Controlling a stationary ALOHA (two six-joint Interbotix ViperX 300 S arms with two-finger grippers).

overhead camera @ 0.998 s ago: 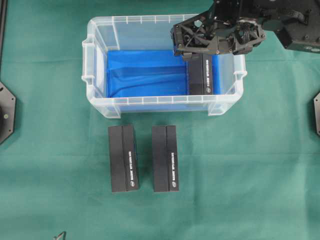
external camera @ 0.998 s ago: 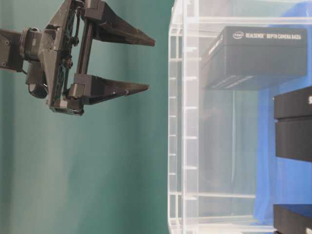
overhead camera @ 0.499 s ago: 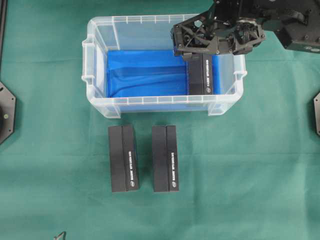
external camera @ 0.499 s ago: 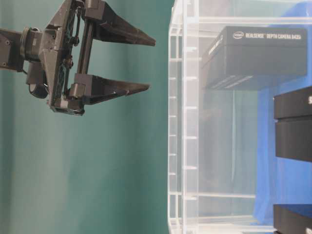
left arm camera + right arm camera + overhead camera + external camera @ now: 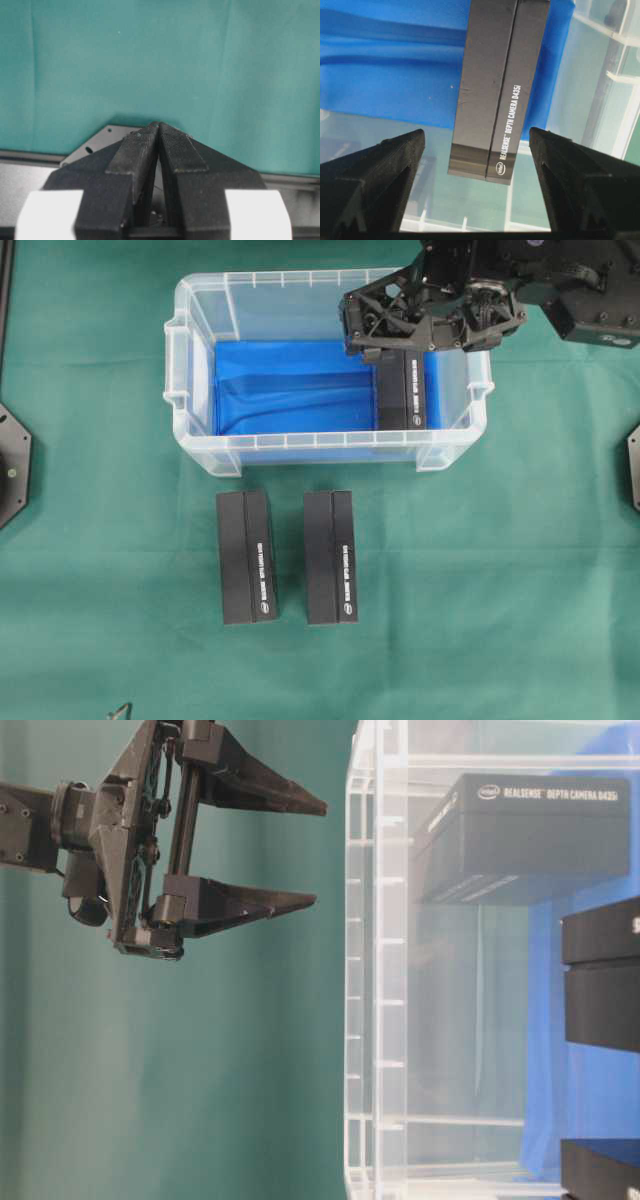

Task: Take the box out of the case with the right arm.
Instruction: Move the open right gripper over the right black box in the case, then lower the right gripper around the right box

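Change since a second ago: very little; in the table-level view the right pincer (image 5: 305,855) has crept slightly toward the case rim, and the boxes lie as they did.
Right pincer: spread wide and empty, its two pointed fingers (image 5: 385,165) flanking the box from above without touching it; it hangs over the right end of the case (image 5: 200,455).
Left pincer (image 5: 159,127): tips pressed together, holding nothing, over bare green cloth (image 5: 150,60), far from the work.
Box (image 5: 401,390): lying flat on the blue sheet (image 5: 290,385) at the right end of the case, close beside the right wall, long side running front to back.
Other boxes: two alike (image 5: 246,557) (image 5: 330,557) side by side on the tabletop (image 5: 520,570) in front of the case.
Likely feel: a stiff cardboard carton with a matt sleeve, probably light to moderate; it should not crush under a firm squeeze, though the smooth faces could slip.
Seam: a line runs lengthwise along the top, so the lid or sleeve might slide if pulled at one end only.
Where to grip: across the narrow width, on the two long side faces, near the middle of the length so it lifts level.
Watch for: the finger on the wall side has little room between box and clear wall.
Stage: descent not yet made; grasp and lift remain.
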